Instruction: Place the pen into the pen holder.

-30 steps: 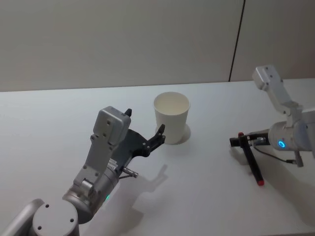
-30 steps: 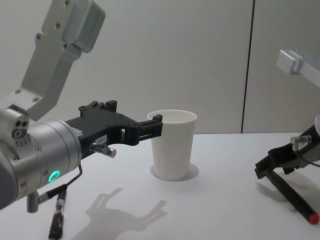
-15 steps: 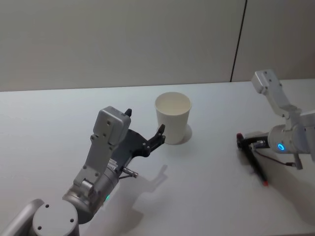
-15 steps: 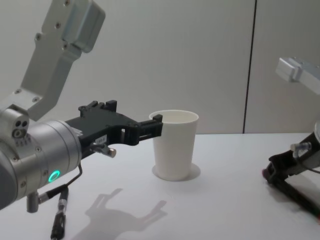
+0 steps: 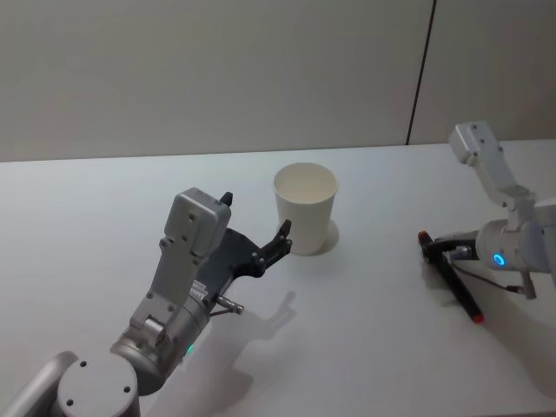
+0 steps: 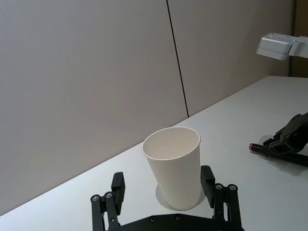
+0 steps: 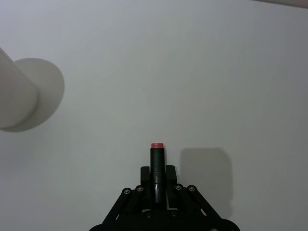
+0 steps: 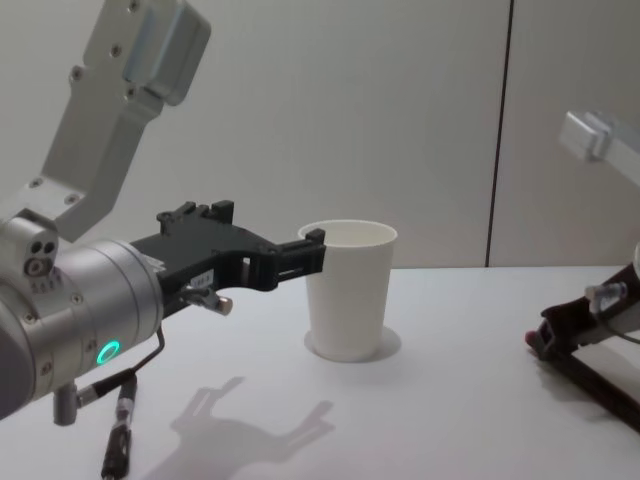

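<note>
The pen holder [image 5: 305,208] is a white paper cup standing upright at mid-table. My left gripper [image 5: 256,217] hovers open just beside it on the near-left, and the left wrist view shows the cup [image 6: 173,173] a little beyond the spread fingers [image 6: 118,184]. The black pen [image 5: 452,282] with red ends is at the right. My right gripper [image 5: 430,250] is shut on its upper part, and the pen lies on the table. The right wrist view shows the pen [image 7: 157,161] clamped, its red end pointing away.
The white table [image 5: 365,356] stretches bare between the cup and the pen. A grey panelled wall [image 5: 217,69] stands behind it. The right arm's upper link [image 8: 600,140] rises at the right edge of the chest view.
My right gripper has closed on the pen, and the pen's angle has changed slightly. The left arm has stayed still.
</note>
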Controlling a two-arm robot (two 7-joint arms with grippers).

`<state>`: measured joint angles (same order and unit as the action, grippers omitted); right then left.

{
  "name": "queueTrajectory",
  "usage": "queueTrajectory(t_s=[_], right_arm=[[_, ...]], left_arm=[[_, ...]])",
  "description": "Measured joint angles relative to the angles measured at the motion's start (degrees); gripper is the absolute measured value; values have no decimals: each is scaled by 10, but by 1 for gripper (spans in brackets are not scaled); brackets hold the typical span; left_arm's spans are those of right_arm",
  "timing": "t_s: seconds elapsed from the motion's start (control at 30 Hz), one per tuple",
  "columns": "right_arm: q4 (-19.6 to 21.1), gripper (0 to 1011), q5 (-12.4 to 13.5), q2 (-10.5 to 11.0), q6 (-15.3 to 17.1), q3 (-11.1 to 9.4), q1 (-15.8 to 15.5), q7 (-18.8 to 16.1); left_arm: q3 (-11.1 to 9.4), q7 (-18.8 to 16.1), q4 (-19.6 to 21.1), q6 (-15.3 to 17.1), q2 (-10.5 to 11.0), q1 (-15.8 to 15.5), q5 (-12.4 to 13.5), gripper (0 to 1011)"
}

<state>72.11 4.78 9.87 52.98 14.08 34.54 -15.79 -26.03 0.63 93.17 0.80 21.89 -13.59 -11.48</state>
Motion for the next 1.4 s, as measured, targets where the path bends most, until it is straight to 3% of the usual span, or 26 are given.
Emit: queueTrajectory(t_s=[0.37, 0.7, 1.4], right_arm=[[27, 176, 9, 5, -34, -6, -15, 7], [68, 176, 16, 12, -86, -10, -39, 15], [141, 176, 5, 21, -252, -6, -89, 39]], left_arm=[[0, 0, 0, 0, 0, 0, 0, 1003], [0, 0, 0, 0, 0, 0, 0, 1003], [0, 0, 0, 0, 0, 0, 0, 1003]])
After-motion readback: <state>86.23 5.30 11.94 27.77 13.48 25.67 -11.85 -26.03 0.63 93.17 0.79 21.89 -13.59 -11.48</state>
